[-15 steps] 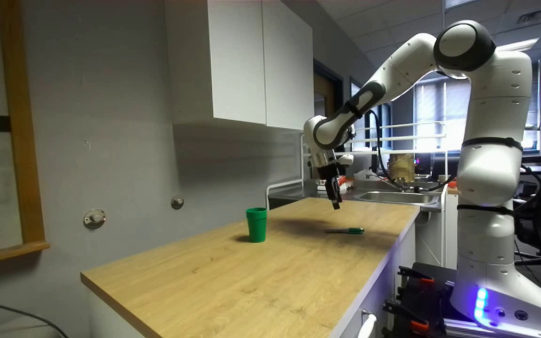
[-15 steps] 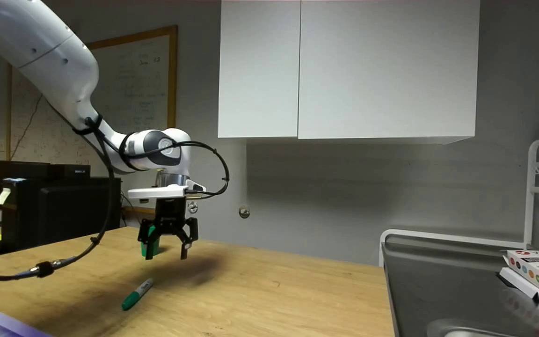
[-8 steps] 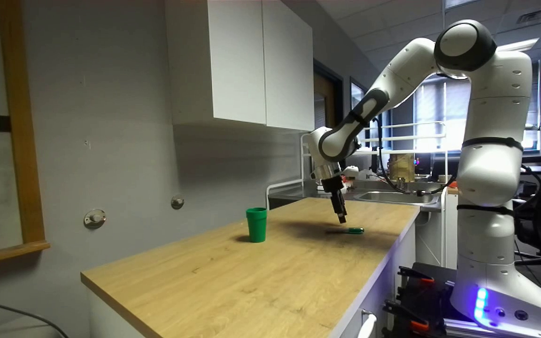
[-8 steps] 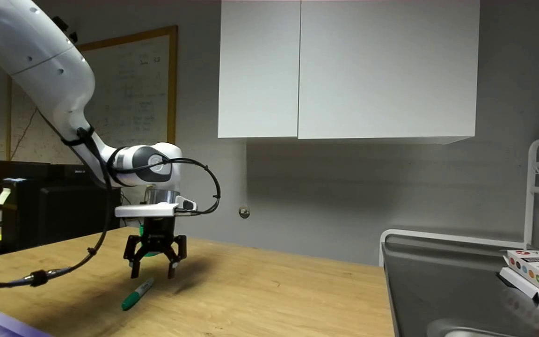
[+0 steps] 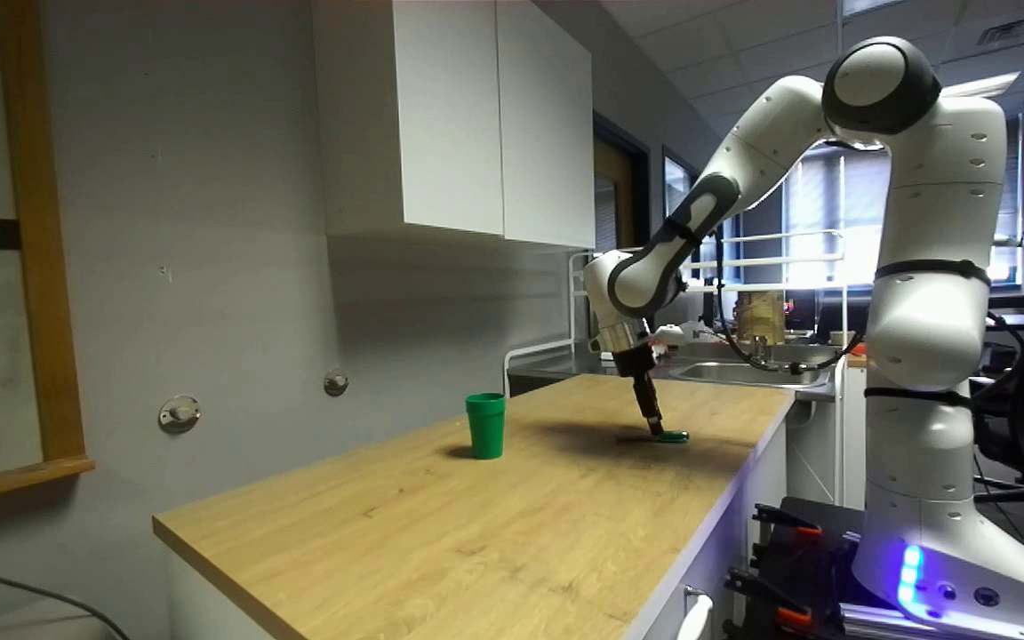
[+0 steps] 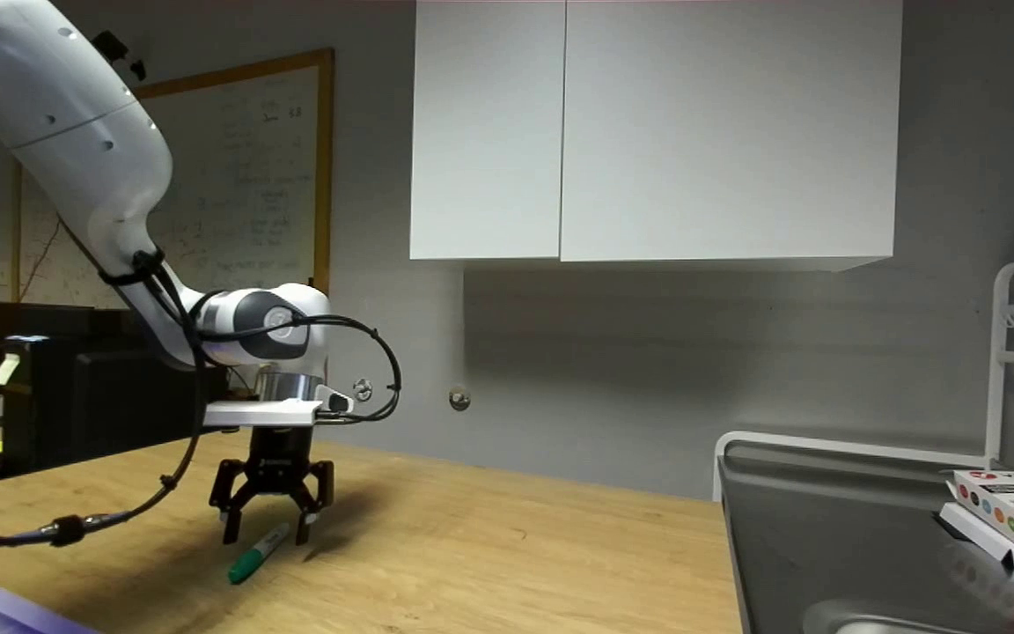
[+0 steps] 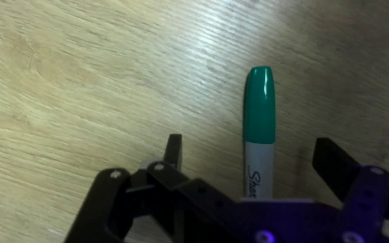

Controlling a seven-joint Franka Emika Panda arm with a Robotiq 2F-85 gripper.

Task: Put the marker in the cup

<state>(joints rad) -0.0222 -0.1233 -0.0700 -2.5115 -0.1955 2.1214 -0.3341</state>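
A green-capped marker with a pale barrel lies flat on the wooden counter. It shows in both exterior views [image 5: 674, 436] [image 6: 258, 555] and in the wrist view [image 7: 260, 111]. A green cup [image 5: 485, 427] stands upright on the counter in an exterior view. In the view facing the whiteboard it is hidden behind the gripper. My gripper [image 6: 267, 535] points down, open, with its fingertips low near the counter. In the wrist view the fingers [image 7: 248, 140] are spread on either side of the marker's barrel, not touching it. The barrel's far end is hidden under the gripper body.
The wooden counter [image 5: 441, 524] runs along a grey wall under a white cabinet [image 6: 657, 132]. A dark metal sink top [image 6: 833, 537] adjoins it, with a red and white box [image 6: 1013, 502] and a white rack [image 6: 995, 370]. A cable [image 6: 190, 440] hangs from the arm.
My gripper has come down from well above the counter to the marker, staying open. The marker and cup have not moved. The gripper now hides the cup in an exterior view.
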